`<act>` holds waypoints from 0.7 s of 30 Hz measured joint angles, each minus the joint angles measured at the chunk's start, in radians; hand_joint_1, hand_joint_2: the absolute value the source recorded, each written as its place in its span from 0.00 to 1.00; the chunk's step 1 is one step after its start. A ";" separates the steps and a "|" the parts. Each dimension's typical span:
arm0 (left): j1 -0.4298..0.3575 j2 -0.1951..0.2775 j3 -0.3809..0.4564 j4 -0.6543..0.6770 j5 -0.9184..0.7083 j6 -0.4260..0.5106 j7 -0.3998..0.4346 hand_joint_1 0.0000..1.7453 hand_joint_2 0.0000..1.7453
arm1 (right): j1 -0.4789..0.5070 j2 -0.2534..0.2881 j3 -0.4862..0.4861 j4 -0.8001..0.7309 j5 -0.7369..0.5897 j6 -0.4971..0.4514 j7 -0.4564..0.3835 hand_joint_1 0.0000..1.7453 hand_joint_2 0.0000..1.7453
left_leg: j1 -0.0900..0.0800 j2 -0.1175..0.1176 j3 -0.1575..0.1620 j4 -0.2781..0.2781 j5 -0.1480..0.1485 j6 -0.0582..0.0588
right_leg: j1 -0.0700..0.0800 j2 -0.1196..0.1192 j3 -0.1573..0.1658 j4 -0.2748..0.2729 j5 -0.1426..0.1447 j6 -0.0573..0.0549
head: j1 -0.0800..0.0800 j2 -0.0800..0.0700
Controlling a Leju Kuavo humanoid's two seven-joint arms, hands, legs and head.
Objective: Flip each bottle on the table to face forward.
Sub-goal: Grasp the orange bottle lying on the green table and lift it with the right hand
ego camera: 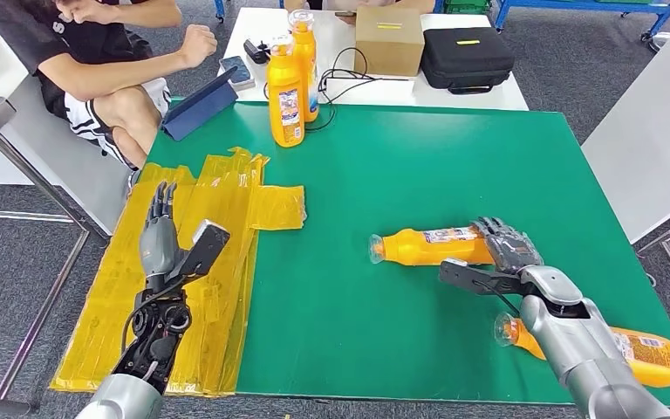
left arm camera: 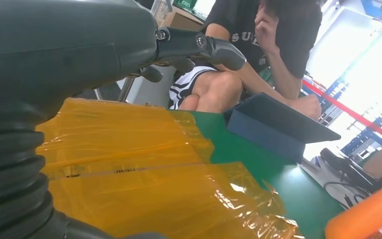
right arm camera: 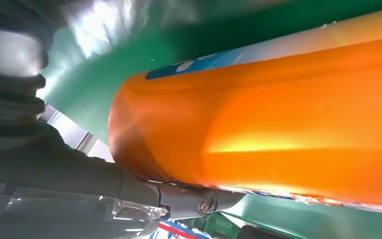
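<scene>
Fingers of the right hand (ego camera: 508, 244) wrap the lying orange bottle (ego camera: 427, 246); left hand (ego camera: 160, 229) fingers spread, holding nothing.

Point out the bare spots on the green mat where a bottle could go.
Bare mat between the upright bottles and the lying bottle, and in front of it. Crowded: yellow film at left, second lying bottle under the right arm.
</scene>
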 joint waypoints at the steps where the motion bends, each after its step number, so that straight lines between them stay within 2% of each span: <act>1: 0.000 -0.002 -0.001 0.000 -0.002 -0.001 0.003 0.00 1.00 | -0.002 0.007 -0.001 0.003 0.008 0.001 0.004 0.05 1.00 | 0.000 0.001 0.001 0.000 0.000 0.000 | 0.000 0.001 0.001 0.000 0.000 0.000 | 0.000 0.000; 2: 0.000 -0.003 -0.001 0.000 -0.004 -0.003 0.005 0.00 1.00 | -0.003 0.013 -0.002 0.006 0.015 0.003 0.008 0.18 1.00 | 0.000 0.002 0.002 0.000 0.000 -0.001 | 0.000 0.001 0.001 0.000 0.000 0.000 | 0.000 0.000; 4: 0.000 -0.005 -0.003 0.000 -0.004 -0.004 0.008 0.00 1.00 | -0.005 0.024 -0.004 0.010 0.027 0.005 0.012 0.64 1.00 | 0.000 0.003 0.003 0.000 -0.001 -0.001 | 0.000 0.003 0.002 0.000 0.000 0.000 | 0.000 0.000; 5: 0.000 -0.006 -0.004 0.000 -0.004 -0.004 0.009 0.00 1.00 | -0.006 0.029 -0.005 0.013 0.031 0.006 0.014 0.84 1.00 | 0.000 0.004 0.004 0.000 -0.001 -0.001 | 0.000 0.003 0.002 0.000 0.000 0.000 | 0.000 0.000; 6: 0.000 -0.007 -0.005 0.000 -0.005 -0.004 0.010 0.00 1.00 | -0.007 0.034 -0.006 0.015 0.036 0.007 0.017 0.96 1.00 | 0.000 0.004 0.004 0.000 -0.001 -0.002 | 0.000 0.004 0.003 0.000 0.000 0.000 | 0.000 0.000; 7: 0.000 -0.007 -0.005 0.000 -0.006 -0.004 0.011 0.00 1.00 | -0.008 0.040 -0.008 0.017 0.039 0.009 0.021 1.00 1.00 | 0.000 0.005 0.005 0.000 -0.001 -0.002 | 0.000 0.005 0.003 0.000 0.000 0.000 | 0.000 0.000; 21: -0.013 -0.018 -0.006 0.000 -0.024 -0.019 0.039 0.00 1.00 | -0.057 0.098 -0.027 0.050 0.088 0.060 0.068 1.00 1.00 | 0.001 0.007 0.009 0.000 -0.001 -0.002 | 0.001 0.006 0.007 0.000 0.000 -0.001 | 0.000 0.000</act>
